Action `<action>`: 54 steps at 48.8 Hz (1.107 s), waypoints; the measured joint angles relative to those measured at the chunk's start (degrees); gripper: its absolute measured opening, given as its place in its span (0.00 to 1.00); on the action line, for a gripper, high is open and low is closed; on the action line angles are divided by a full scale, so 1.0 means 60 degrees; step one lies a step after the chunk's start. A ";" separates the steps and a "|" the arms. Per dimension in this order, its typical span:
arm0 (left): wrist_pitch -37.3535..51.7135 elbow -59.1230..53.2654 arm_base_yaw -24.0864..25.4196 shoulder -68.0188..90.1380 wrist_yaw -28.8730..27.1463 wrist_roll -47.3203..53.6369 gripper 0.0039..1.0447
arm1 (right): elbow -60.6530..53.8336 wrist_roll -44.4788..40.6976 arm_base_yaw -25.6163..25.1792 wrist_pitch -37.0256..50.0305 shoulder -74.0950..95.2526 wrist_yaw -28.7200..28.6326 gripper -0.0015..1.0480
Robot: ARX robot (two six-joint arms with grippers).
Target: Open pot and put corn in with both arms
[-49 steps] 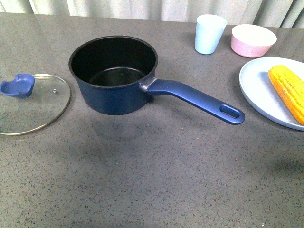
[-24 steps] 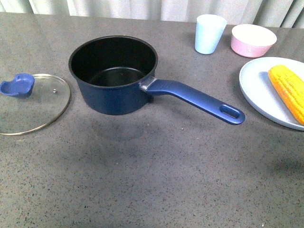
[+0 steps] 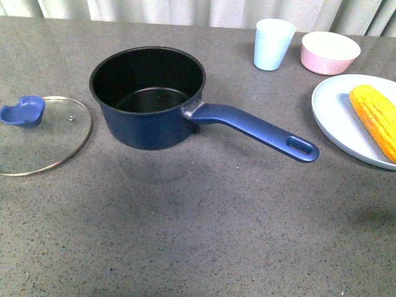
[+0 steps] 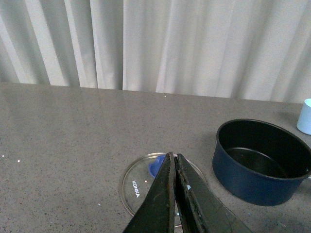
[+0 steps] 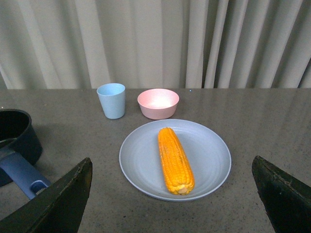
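Front view, dial centred on the pot (image 3: pixel 148 99):

- The pot stands upright on the grey table (image 3: pixel 185 235), uncovered, its black interior empty. Its handle (image 3: pixel 260 131) points toward 4 o'clock.
- The lid (image 3: pixel 43 139) lies flat on the table at 9 o'clock, just beside the pot and not touching it. Its blue knob (image 3: pixel 23 111) faces up.
- The corn (image 3: pixel 376 120) lies at 3 o'clock on a pale plate (image 3: pixel 337 120), well apart from the pot. The plate is partly cut off by the frame edge.
- A pale blue cup (image 3: pixel 273 43) stands at 2 o'clock. A pink bowl (image 3: pixel 330 52) stands at 2 o'clock, just beside the cup.

Left wrist view:

- The left gripper (image 4: pixel 173 158) has its two fingers pressed together with nothing between them.
- The closed tips overlap the lid (image 4: pixel 163 187) and part of the knob (image 4: pixel 156 167). They appear to sit above the glass, but contact cannot be confirmed.
- The pot (image 4: pixel 262 162) is beside the lid.

Right wrist view:

- The right gripper (image 5: pixel 171 162) has its fingers spread wide apart and holds nothing.
- The corn (image 5: pixel 175 160) lies lengthwise between the fingers in this view, resting on the plate (image 5: pixel 214 155), clear of both fingers.
- The cup (image 5: pixel 111 100) and bowl (image 5: pixel 158 103) stand beyond the plate, before a curtain (image 5: pixel 155 43).
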 joint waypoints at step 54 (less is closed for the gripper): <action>-0.2233 0.0000 0.0004 -0.2084 0.0000 0.0004 0.22 | 0.0000 0.0000 0.0000 0.0000 0.0004 0.0000 0.91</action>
